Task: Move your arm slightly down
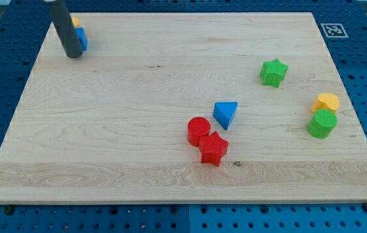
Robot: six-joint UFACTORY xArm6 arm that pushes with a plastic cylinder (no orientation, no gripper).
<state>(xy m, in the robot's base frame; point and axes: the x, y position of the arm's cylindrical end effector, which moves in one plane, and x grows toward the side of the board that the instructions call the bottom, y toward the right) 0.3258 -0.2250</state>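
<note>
Your tip (74,55) rests at the far left corner of the counter (138,155), touching or just beside a blue block (81,39) with a yellow block (76,21) behind it, both half hidden by the rod. There is no hand here, only a stiff bare rod, so nothing is grasped. A slight move toward the near edge looks unobstructed. The blocks seem light, hard plastic that should slide easily on smooth wood. Mid-counter sit a red cylinder (198,130), red star (213,148) and blue triangle (225,114); at right, a green star (274,72), yellow piece (326,101) and green cylinder (322,123).
</note>
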